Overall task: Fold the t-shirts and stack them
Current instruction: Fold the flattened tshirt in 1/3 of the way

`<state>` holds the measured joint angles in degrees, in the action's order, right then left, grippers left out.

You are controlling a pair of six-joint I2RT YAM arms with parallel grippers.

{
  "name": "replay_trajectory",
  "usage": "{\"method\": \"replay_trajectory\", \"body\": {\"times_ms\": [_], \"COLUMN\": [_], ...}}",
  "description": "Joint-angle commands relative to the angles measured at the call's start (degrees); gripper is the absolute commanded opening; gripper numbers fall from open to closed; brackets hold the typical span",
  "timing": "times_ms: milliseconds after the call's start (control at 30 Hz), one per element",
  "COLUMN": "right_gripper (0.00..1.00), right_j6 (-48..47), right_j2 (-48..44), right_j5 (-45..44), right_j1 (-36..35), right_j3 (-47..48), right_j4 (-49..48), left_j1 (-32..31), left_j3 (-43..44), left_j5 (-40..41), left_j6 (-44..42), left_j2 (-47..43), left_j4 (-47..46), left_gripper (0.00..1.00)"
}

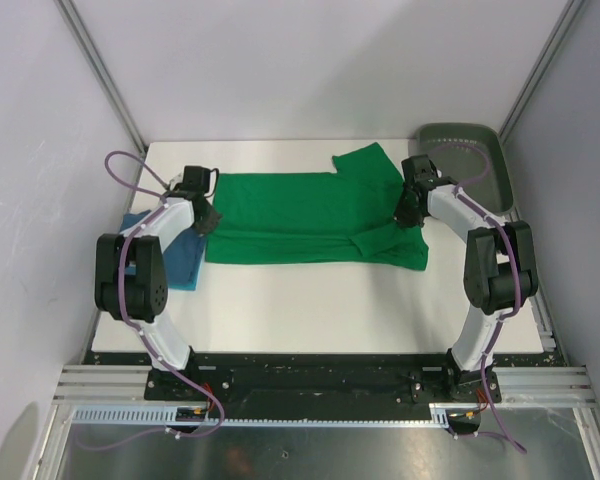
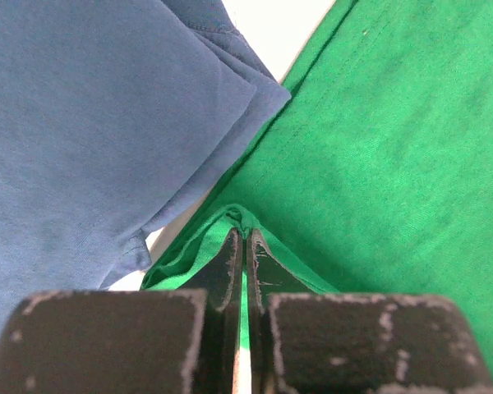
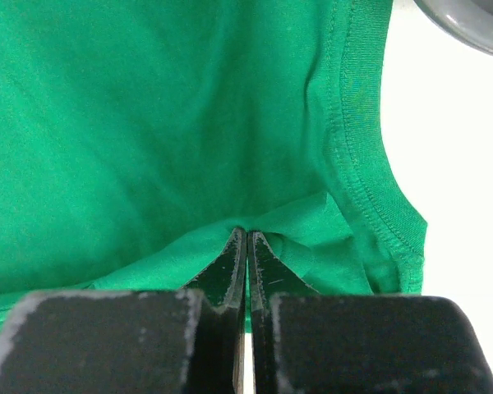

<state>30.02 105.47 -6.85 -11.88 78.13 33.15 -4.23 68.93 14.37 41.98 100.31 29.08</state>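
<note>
A white table (image 1: 310, 300) fills the floor of a plain white-walled booth, with a dark tray (image 1: 480, 150) at its far right corner. The green t-shirt (image 1: 300, 215) lies across the middle of the table, its long axis running left to right, a sleeve poking out toward the far right. The left gripper (image 1: 208, 218) sits at the shirt's left end and the right gripper (image 1: 408, 212) at its right end. In each wrist view the jaws are pressed together with a raised ridge of green cloth pinched between the tips, so both are closed on the green t-shirt. The blue t-shirt (image 1: 185, 262) rests folded at the left edge of the table, partly under the left arm, its corner reaching the green hem just beside the left pinch. With one grip at either end of the long axis, the coming fold looks to depend on both arms travelling together in the near-far direction. If one lags, the cloth will likely skew. The blue shirt is the left arm's nearer neighbour, and the stack would seem to belong on that side.
</note>
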Motion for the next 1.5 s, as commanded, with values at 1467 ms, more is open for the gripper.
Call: {"method": "replay_trajectory", "body": {"times_ms": [1467], "right_gripper": [0.00], "right_j6": [-2.88], "right_j2": [6.17], "right_j5": [-5.23], "right_j1": [-0.41], "right_j3": [8.68], "right_j4": [2.33], "left_j1": [1.80], "left_j3": [2.58], "left_j5": [-1.15], "left_j6": [-1.49], "left_j2": [2.64], "left_j4": [-2.72], "left_gripper": [0.00]}}
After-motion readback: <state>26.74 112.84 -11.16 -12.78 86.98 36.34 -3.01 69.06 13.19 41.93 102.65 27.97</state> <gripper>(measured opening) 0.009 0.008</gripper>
